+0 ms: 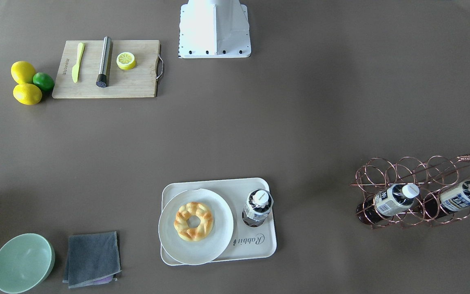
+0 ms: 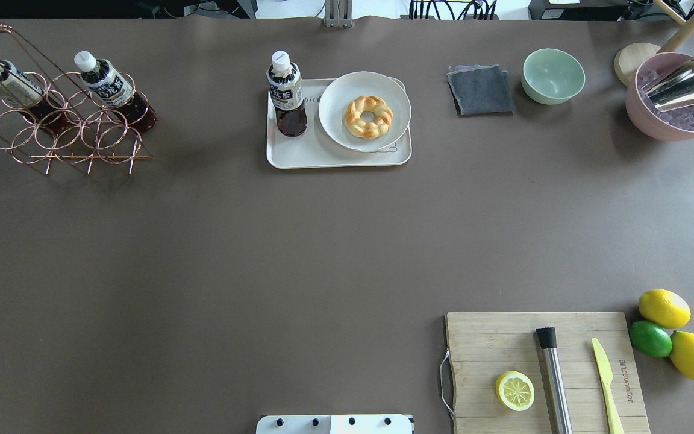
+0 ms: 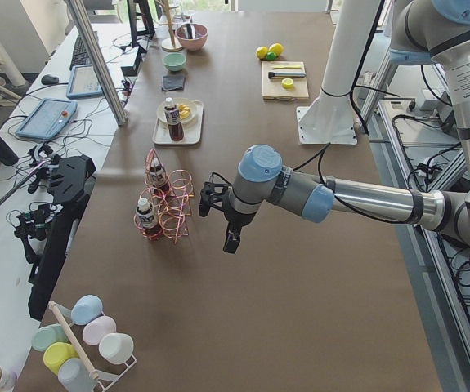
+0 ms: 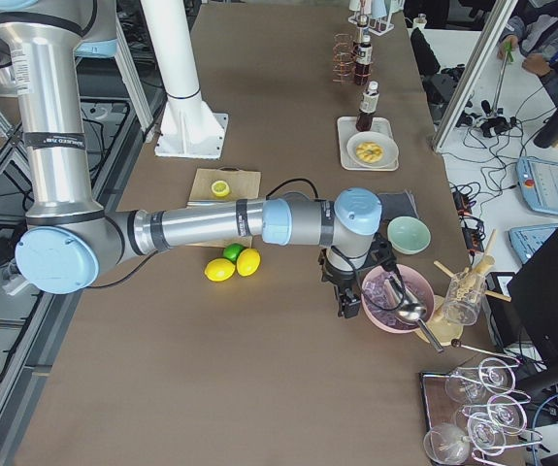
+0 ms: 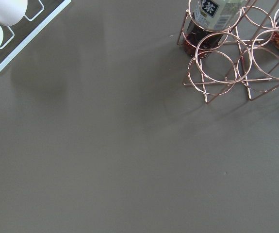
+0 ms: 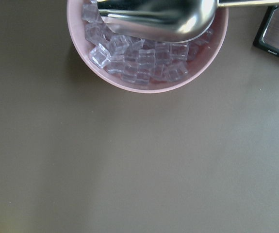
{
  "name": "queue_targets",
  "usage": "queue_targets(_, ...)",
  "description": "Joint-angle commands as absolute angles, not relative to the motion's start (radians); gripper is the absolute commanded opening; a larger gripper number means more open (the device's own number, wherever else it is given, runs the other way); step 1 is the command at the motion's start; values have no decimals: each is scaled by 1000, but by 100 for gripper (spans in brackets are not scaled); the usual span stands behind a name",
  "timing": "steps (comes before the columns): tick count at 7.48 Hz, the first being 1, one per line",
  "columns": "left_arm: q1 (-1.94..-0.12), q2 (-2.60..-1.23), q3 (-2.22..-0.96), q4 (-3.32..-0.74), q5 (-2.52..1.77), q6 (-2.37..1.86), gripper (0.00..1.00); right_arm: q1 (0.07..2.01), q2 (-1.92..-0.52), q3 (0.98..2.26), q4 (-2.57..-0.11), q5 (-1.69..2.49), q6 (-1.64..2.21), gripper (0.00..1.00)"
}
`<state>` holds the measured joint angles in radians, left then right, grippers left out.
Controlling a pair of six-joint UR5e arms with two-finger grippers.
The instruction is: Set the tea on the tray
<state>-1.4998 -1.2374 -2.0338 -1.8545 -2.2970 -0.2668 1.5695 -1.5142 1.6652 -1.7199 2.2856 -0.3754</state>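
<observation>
One tea bottle [image 1: 257, 208] stands upright on the cream-white tray [image 1: 255, 250], beside a round white plate with a ring pastry [image 1: 193, 221]. It also shows in the overhead view [image 2: 287, 93], on the tray [image 2: 335, 158]. Two more tea bottles [image 2: 106, 81] [image 2: 3, 81] stand upright in a copper wire rack [image 2: 64, 135]. My left gripper [image 3: 230, 238] hangs over bare table beside the rack, seen only from the side; it is open. My right gripper [image 4: 348, 301] hangs beside a pink bowl, likewise open.
A pink bowl of ice cubes with a metal scoop [image 2: 675, 96] stands at the far right. A green bowl [image 2: 553, 75] and grey cloth [image 2: 481, 90] lie near the tray. A cutting board [image 2: 546, 371] holds a knife, metal rod and lemon half, beside lemons and a lime [image 2: 651, 339].
</observation>
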Motion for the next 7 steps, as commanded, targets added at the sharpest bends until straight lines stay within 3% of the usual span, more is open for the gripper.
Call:
queue_targets(1,-1497,-1236,-2040,-1856,-2290,-265,97,1600,-1558,1657,-1677,2287,-385,100)
queue_targets(7,-1497,-1239,-2040,-1856,-2289,-256,97,1609,-1569,1655,-1677,2287,-382,100)
